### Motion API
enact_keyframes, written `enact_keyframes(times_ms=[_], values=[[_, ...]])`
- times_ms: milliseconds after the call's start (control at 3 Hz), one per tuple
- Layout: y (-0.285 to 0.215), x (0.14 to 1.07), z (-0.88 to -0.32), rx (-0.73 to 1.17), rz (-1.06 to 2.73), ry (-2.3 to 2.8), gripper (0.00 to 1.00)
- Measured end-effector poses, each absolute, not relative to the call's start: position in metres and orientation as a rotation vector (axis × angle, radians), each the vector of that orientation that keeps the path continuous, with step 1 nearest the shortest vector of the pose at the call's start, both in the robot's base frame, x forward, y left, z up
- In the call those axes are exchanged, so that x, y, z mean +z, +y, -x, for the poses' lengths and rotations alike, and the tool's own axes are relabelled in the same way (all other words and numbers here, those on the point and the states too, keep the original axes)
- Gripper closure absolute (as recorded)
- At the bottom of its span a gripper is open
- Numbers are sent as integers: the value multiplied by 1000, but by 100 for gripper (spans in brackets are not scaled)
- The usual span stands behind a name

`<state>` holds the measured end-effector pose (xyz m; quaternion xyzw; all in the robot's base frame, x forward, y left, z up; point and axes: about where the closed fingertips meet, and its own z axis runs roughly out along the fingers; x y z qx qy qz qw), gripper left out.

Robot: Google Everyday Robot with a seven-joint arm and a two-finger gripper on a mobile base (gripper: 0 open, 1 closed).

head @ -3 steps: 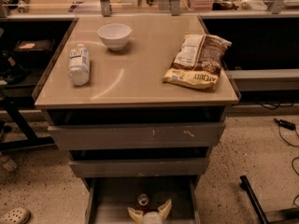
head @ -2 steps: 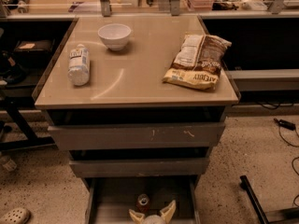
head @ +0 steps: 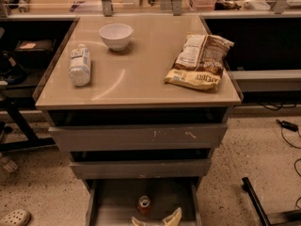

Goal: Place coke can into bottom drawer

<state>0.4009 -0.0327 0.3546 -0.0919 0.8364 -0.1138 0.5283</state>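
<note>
Coke can [head: 144, 204] upright in bottom drawer [head: 113, 200] | pincer [head: 156, 219] low @ drawer front, nr can | spread wide, grips nothing

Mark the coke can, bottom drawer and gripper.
coke can [head: 143, 207], camera view, red side wall.
bottom drawer [head: 116, 197], camera view, bare grey floor.
gripper [head: 155, 216], camera view, gap between open fingertips, near the can.
</note>
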Motion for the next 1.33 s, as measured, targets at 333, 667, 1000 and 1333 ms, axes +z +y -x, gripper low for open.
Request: enact_keyframes(times_ms=[333, 667, 1000, 1333], values=[[-26, 351, -393, -251, 240, 2007, 0], [-75, 377, -401, -386, 181, 1987, 0], [-157, 438, -405, -618, 84, 1918, 0], [-217, 498, -403, -806, 37, 1854, 0]])
